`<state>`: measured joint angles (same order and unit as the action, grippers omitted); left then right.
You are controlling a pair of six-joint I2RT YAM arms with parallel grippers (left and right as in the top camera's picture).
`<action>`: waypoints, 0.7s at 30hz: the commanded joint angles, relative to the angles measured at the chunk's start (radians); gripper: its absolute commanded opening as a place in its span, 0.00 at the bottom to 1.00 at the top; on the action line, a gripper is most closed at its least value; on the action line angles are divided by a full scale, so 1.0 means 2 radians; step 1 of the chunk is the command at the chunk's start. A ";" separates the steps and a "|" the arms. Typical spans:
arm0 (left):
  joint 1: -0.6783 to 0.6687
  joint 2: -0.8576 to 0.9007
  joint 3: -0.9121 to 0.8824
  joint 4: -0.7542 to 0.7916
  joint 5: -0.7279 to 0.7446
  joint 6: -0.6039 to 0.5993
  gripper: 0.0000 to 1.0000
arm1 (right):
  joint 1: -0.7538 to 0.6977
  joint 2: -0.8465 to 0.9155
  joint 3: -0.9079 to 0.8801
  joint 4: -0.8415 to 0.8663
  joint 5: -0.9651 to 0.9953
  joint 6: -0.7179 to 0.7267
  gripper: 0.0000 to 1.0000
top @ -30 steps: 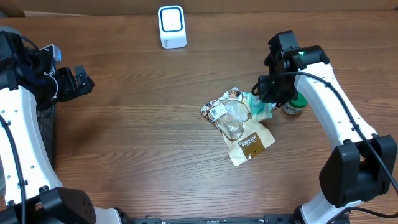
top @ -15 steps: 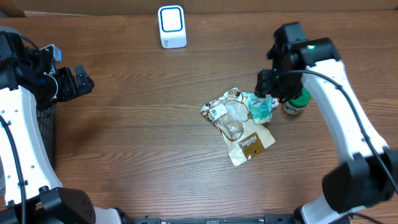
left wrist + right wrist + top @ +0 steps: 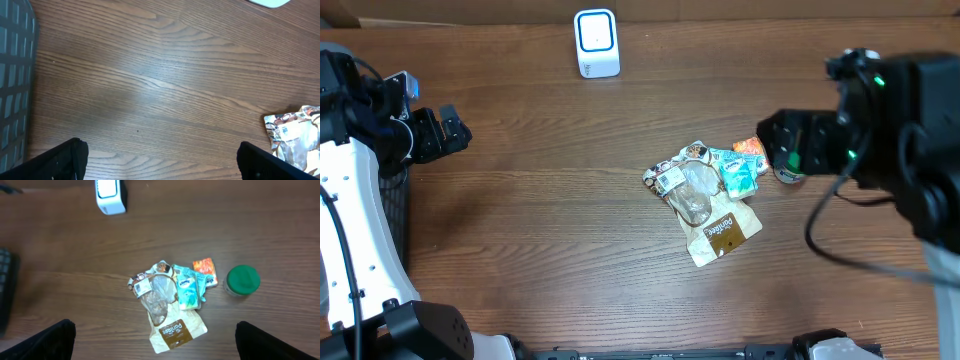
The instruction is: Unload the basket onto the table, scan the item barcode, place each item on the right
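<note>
I've let go of the teal packet (image 3: 740, 175). My right gripper (image 3: 156, 342) has spread its jaws wide and pulled up off the pile (image 3: 705, 200) toward the desk's (image 3: 550, 230) right edge. The orange packet (image 3: 750, 150) now shows, uncovered.

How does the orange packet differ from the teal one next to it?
The orange packet is smaller and squarer; the teal packet is longer. The orange packet lies nearer the green-lidded jar; the teal packet overlaps the brown bag. Both lie flat, neither gripped.

the table (image 3: 540, 230) is showing brown wood stripes. the scanner (image 3: 596, 42) is looking white and blue, the lid (image 3: 243, 279) green, the small packet (image 3: 204, 267) orange.
</note>
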<state>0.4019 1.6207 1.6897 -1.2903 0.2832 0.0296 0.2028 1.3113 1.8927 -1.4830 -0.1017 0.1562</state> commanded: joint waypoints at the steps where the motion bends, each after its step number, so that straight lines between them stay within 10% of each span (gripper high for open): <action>1: 0.001 -0.002 0.001 0.001 0.000 0.006 1.00 | -0.001 -0.011 0.008 0.002 -0.002 -0.002 1.00; 21: 0.001 -0.002 0.001 0.001 0.000 0.006 1.00 | -0.001 -0.038 -0.031 0.026 -0.002 -0.002 1.00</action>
<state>0.4019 1.6207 1.6897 -1.2903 0.2832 0.0296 0.2028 1.2968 1.8698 -1.4502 -0.1009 0.1562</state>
